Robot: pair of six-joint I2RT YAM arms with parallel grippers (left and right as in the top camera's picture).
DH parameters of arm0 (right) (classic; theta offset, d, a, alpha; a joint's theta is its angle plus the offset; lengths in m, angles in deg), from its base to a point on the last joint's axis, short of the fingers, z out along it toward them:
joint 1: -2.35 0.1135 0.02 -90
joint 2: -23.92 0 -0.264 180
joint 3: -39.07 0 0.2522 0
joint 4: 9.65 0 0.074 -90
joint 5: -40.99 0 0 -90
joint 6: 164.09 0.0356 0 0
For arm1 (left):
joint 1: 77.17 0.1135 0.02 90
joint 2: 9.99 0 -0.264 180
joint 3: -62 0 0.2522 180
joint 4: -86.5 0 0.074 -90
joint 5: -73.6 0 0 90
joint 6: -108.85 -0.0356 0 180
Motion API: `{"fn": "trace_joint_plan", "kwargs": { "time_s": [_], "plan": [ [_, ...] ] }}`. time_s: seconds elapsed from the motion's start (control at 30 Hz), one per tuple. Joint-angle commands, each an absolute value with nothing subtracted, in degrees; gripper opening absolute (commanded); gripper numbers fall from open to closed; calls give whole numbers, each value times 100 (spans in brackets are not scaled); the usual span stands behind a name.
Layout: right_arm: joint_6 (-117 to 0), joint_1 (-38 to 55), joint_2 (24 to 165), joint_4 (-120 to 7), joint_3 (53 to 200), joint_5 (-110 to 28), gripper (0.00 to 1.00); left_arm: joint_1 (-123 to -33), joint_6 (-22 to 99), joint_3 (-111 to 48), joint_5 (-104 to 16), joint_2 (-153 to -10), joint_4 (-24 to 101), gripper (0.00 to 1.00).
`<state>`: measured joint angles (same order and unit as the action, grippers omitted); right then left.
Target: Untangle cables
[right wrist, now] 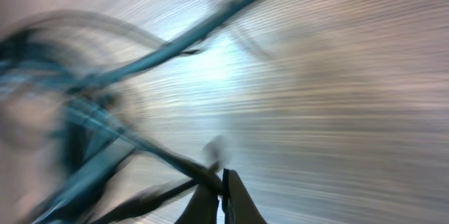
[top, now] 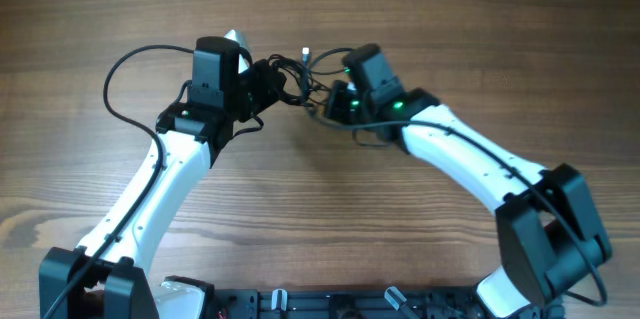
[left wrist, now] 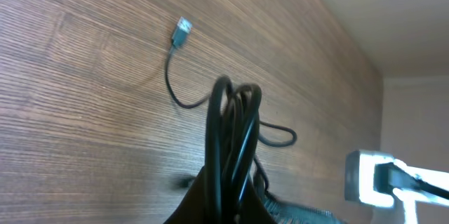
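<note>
My left pincer (left wrist: 228, 185) grips the cables (left wrist: 214, 112) over the counter (left wrist: 84, 76); my right pincer (right wrist: 223, 182) is clenched among them.

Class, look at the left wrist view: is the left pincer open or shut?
Shut: the left pincer clamps the cables, a bunch of black loops rising from its closed tips.
</note>
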<state>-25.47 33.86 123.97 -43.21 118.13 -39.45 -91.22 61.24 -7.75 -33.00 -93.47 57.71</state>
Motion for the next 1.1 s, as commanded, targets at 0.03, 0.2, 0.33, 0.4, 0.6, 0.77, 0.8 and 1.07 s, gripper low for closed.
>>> {"fn": "trace_joint_plan", "kwargs": {
  "time_s": [0.03, 0.2, 0.33, 0.4, 0.6, 0.77, 0.8, 1.07],
  "plan": [
    [-2462, 2789, 11833, -5440, 11796, -5261, 4, -9087, 6174, -834, -3018, -9380, 5812, 4],
    [-2458, 2354, 11214, -6436, 11796, -6198, 4, -9082, 6174, -834, -2624, -9380, 5815, 4],
    [-2466, 1978, 10897, -6793, 11796, -6107, 4, -8971, 6176, -834, -2530, -9380, 5817, 4],
    [-2890, 1963, 10886, -6626, 11796, -5366, 4, -8964, 6174, -834, -2563, -9380, 5837, 4],
    [-4534, 2247, 10959, -5372, 11796, -2419, 37, -8962, 6782, -834, -2891, -9380, 5896, 4],
    [-3332, 2605, 10987, -5249, 11794, -2470, 56, -8964, 9302, -834, -2895, -9377, 6016, 4],
    [-2971, 2673, 10987, -5258, 11794, -2607, 57, -8964, 9693, -834, -2897, -9377, 6014, 4],
    [-469, 3189, 11571, -4716, 11794, -3801, 58, -8964, 11378, -834, -3505, -9377, 5972, 4]
  ]
}}
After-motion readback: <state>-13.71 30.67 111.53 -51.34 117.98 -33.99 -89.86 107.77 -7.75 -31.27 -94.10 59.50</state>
